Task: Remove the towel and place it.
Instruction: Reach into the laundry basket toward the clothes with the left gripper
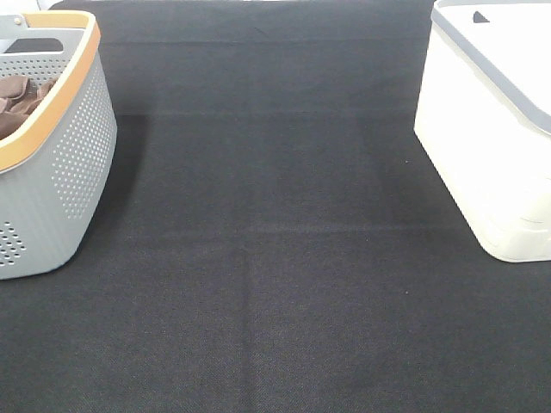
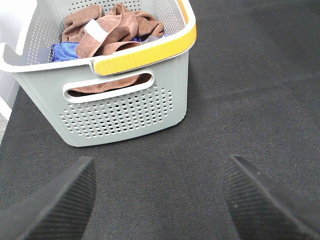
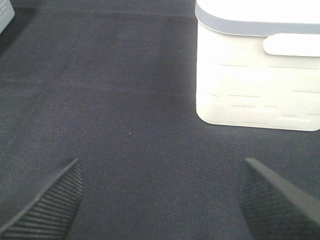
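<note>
The reddish-brown towel [image 2: 117, 27] lies crumpled inside the grey basket [image 2: 125, 110], its white label [image 2: 95, 31] facing up. In the exterior high view the towel [image 1: 21, 99] shows over the rim of the basket [image 1: 73, 163] at the far left. My left gripper [image 2: 160, 200] is open and empty above the black cloth, a short way in front of the basket's handle side. My right gripper [image 3: 162, 202] is open and empty above the cloth, near the white bin [image 3: 257, 75]. Neither gripper shows in the exterior high view.
A blue cloth [image 2: 65, 50] lies in the basket beside the towel. The basket has a yellow-orange rim [image 2: 145, 52]. The white bin with a grey rim [image 1: 495, 129] stands at the right. A black cloth [image 1: 275, 258] covers the table between them.
</note>
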Tool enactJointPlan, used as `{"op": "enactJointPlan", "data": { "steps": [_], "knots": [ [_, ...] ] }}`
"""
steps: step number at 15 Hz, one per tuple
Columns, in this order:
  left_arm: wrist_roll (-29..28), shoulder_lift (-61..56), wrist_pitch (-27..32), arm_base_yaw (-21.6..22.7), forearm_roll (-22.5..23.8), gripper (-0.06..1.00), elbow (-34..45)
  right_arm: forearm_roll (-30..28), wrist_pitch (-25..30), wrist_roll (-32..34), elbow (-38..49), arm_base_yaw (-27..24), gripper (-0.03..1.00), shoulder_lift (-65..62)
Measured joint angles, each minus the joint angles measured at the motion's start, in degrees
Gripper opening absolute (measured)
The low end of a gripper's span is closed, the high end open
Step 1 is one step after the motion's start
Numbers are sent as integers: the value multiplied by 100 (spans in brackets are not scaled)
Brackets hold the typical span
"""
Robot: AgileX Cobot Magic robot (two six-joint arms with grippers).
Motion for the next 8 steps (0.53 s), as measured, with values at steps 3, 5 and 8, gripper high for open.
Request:
{"op": "enactJointPlan", "data": {
  "steps": [3, 5, 8],
  "knots": [
    [0, 0, 0, 0, 0, 69, 0, 0, 0, 0, 0, 0, 80, 0],
    [0, 0, 0, 0, 0, 69, 0, 0, 0, 0, 0, 0, 80, 0],
    [0, 0, 0, 0, 0, 69, 0, 0, 0, 0, 0, 0, 80, 0]
  ]
}}
